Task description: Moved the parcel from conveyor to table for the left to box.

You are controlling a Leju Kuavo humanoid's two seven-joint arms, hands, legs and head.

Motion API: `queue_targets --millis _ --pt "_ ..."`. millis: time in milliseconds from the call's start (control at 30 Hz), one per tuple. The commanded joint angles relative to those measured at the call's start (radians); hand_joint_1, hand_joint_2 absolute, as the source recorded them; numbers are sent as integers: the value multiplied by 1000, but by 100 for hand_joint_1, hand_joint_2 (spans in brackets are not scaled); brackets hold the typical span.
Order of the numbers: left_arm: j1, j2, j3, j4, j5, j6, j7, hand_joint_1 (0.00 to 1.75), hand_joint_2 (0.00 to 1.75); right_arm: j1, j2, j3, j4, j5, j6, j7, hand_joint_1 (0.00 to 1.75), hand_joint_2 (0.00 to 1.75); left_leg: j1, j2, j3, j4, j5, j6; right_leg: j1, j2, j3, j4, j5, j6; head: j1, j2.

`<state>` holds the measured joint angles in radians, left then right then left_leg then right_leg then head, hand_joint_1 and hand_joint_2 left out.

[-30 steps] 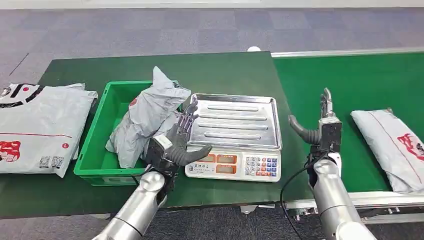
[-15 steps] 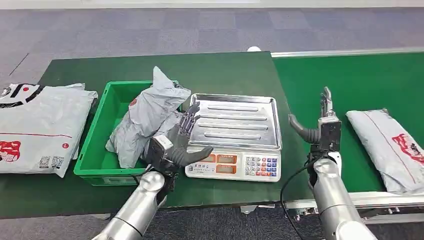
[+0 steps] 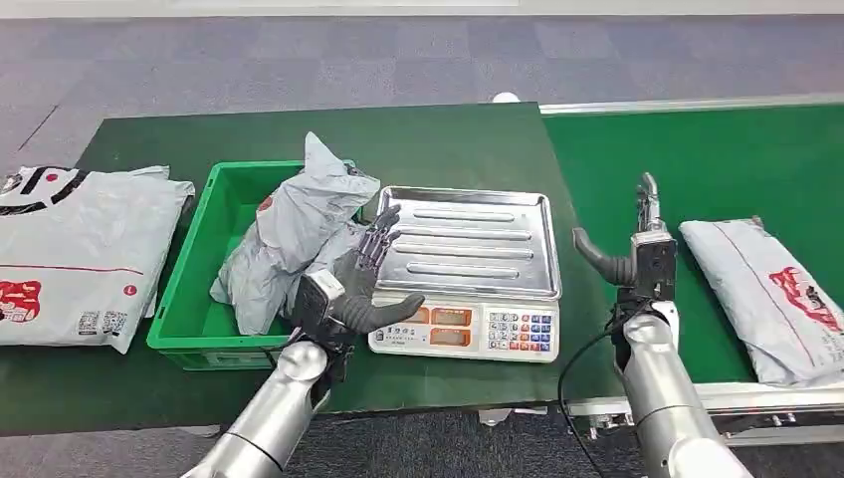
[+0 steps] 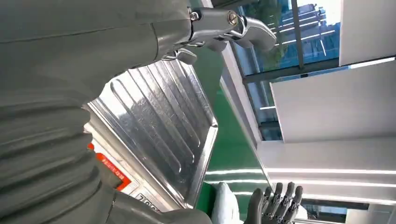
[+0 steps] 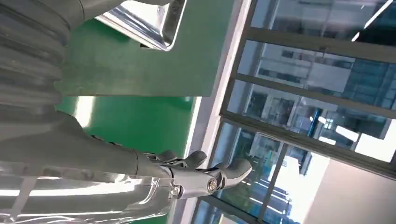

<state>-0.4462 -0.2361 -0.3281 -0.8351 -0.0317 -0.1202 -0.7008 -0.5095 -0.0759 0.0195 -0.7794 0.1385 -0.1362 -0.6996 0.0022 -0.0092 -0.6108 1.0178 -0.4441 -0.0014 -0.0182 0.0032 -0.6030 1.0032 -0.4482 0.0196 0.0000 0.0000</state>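
Parcel: flat grey plastic mailer bag with red print [image 3: 768, 299] on green conveyor, at 3 o'clock from my right hand [image 3: 637, 249].
Axis: long side runs 10 to 4 o'clock.
Fingers: both hands spread, empty; left hand [image 3: 360, 284] far off.

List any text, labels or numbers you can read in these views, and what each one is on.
None can be read.
Scale: keypad and orange display panels, characters too small.
Flat grey bag on the left: red and black print and code squares, blurred.
Parcel on the conveyor: red marking, illegible.

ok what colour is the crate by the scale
Green crate, clearest in the head view.
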Motion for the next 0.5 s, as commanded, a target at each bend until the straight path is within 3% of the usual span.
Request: queue_targets --millis 33,133,367,500 --pt "-38 27 -31 53 -3 -6 3 0 175 -55 -6 -21 90 22 -29 1 0 175 1 2 5 -3 0 -1 2 1 5 -4 0 -2 0 0" --pt "-37 27 -27 53 -5 -8 3 0 175 -93 -37 -23 176 118 -180 27 0 175 1 2 3 -1 0 -1 1 0 3 -2 0 -2 0 0" --pt "-40 30 -20 59 -6 -17 3 0 175 -167 -134 -44 368 255 -322 143 0 175 0 0 2 0 0 0 1 -1 3 -2 0 -1 0 0" --pt "-41 30 -9 60 -11 -19 3 0 175 -195 -195 -31 459 388 -366 328 0 175 -1 -3 2 -1 0 0 -1 -4 4 -2 0 -1 0 0"
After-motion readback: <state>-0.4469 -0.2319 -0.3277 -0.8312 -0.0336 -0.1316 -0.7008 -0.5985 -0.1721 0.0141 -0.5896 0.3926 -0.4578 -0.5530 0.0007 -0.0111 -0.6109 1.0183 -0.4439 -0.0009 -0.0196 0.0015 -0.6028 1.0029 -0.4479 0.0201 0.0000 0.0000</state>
